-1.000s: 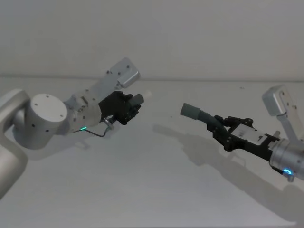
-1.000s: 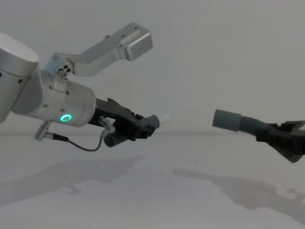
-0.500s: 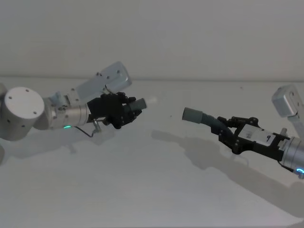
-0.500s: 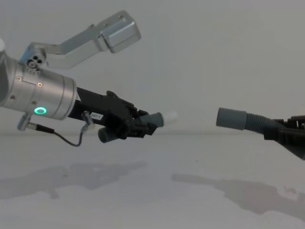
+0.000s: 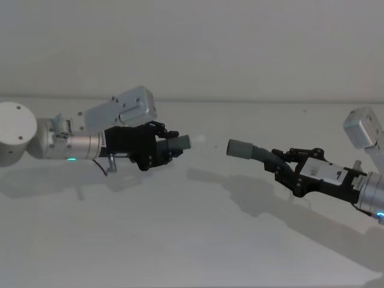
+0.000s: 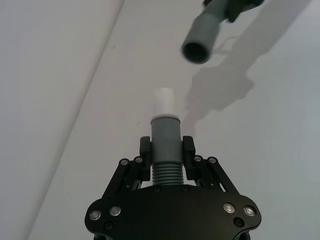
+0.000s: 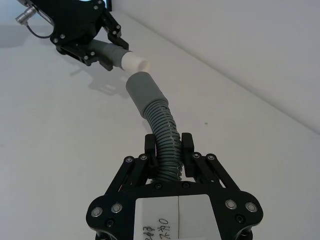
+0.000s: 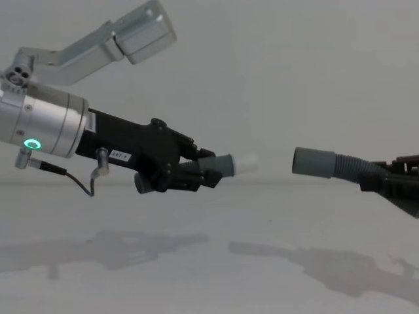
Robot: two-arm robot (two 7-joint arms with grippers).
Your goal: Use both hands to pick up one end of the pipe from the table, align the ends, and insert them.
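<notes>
Left gripper [image 5: 161, 146]: black, two-fingered, on a silver arm with a green glowing ring [image 8: 31, 143]. Held above the table [image 5: 180, 240], left of centre, pointing right. Fingers [image 6: 145, 160] closed on the smooth collar of the left pipe piece [image 6: 165, 145], one on each side.

Left pipe piece: short, dark grey, gripped at its smooth collar, ribbed behind it, and a narrower pale tip [image 8: 247, 162] projecting right. Clear of the table; its shadow lies below in the chest view.

Right gripper [image 5: 287, 168]: black, two-fingered, on the right side, also raised above the table, pointing left. Fingers [image 7: 151, 146] closed on the ribbed hose of the right pipe piece [image 7: 162, 130], clamping it from both sides.

Right pipe piece: longer, curved, dark grey ribbed hose ending in a wider smooth collar [image 8: 313, 162] with an open round mouth [image 6: 196, 52] facing left. Clear of the table.

The ends: pale tip of the left piece and collar mouth of the right piece face each other near the middle of the scene, at about the same height in the chest view, apart, with a gap between them. Not inserted.

Table: plain white-grey surface carrying the shadows of both arms. Pale wall [image 5: 240, 48] stands at the far side.
</notes>
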